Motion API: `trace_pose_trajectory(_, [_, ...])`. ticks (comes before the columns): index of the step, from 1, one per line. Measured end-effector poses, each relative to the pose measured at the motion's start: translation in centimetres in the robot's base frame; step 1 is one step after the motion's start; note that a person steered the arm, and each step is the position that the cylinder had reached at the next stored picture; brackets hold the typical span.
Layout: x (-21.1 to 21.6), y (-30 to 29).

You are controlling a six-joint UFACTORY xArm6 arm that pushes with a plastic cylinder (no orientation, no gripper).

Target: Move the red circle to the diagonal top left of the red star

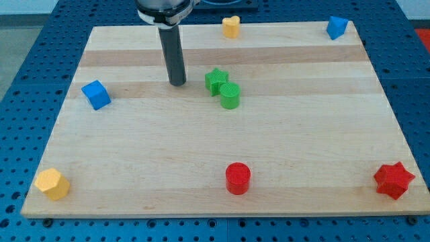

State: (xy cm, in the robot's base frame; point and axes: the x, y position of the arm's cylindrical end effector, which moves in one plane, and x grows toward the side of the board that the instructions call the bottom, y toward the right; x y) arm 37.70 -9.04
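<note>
Matt pale wood board (302, 148); smooth plastic-looking red circle (237, 178).

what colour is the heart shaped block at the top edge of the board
Yellow. The heart block shows clearly in the camera view, at the view's top.

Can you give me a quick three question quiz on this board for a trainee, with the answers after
1. True or false: my tip touches the red circle.
2. Which block lies nearest my tip? A) green star B) blue cube C) red star
3. Fill in: the green cylinder sits against the green ____.

Key:
1. False; my tip is nearer the view's top, the circle near the bottom edge.
2. A
3. star
</note>
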Motion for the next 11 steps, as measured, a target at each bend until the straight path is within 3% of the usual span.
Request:
trace_pose_trajectory(2, [5.1, -0.3])
trace_pose_trajectory(6, [23.1, 1.6])
trace_pose_trajectory(8, [24.2, 5.6])
trace_pose_trajectory(11, [21.2, 8.1])
